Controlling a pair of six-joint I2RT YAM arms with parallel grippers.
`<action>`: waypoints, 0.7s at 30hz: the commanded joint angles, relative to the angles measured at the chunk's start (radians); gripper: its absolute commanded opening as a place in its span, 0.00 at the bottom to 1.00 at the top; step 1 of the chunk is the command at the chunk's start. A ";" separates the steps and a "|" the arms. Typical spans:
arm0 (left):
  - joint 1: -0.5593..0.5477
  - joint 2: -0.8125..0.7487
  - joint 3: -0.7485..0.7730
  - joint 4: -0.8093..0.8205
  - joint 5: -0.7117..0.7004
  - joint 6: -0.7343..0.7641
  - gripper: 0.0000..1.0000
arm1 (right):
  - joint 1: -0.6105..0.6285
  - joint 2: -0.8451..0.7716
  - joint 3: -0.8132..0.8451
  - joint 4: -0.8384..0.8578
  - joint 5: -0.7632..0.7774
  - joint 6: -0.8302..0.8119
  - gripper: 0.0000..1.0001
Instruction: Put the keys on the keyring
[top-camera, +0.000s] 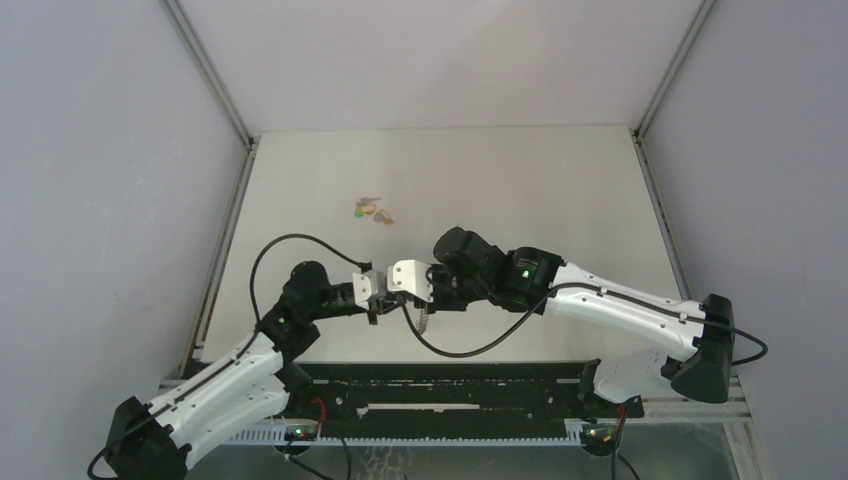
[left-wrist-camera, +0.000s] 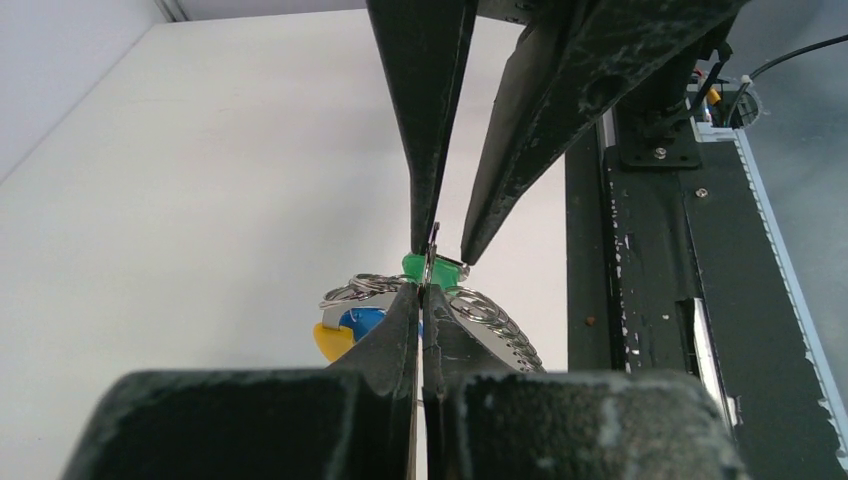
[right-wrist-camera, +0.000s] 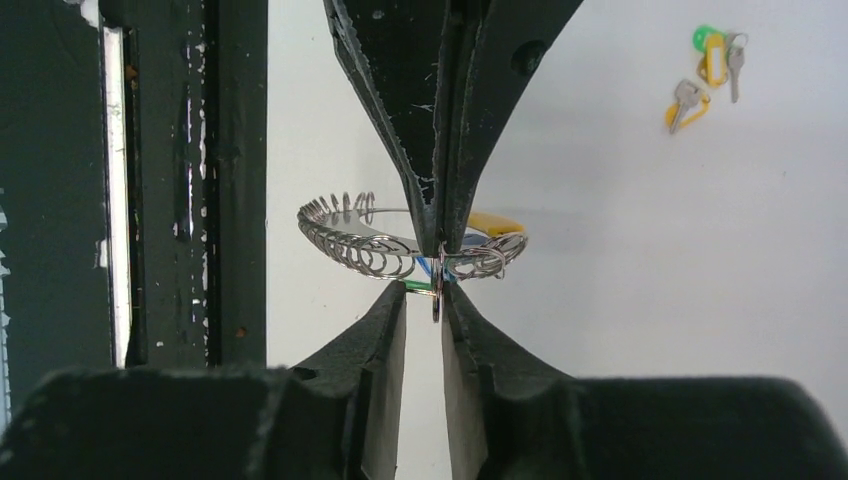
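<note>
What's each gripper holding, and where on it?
Left gripper pinches the keyring by its wire rim. Right gripper stands slightly open around a key's small loop, not clamping it.

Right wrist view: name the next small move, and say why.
Probably ease the right gripper straight back: its jaws stand slightly apart, the left gripper is shut on the keyring, and the green key seems hung there already. Loose keys lie beyond.

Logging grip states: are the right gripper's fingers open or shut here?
Slightly open: its wrist view shows a clear bright gap between the fingers of the right gripper.
</note>
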 joint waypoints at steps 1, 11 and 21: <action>-0.004 -0.027 0.051 0.092 -0.054 -0.001 0.00 | -0.003 -0.078 0.017 0.067 -0.034 0.015 0.25; -0.003 -0.053 0.031 0.134 -0.047 -0.019 0.00 | -0.066 -0.156 -0.077 0.117 -0.062 0.022 0.30; -0.003 -0.057 0.028 0.162 -0.006 -0.036 0.00 | -0.107 -0.165 -0.110 0.191 -0.092 0.008 0.26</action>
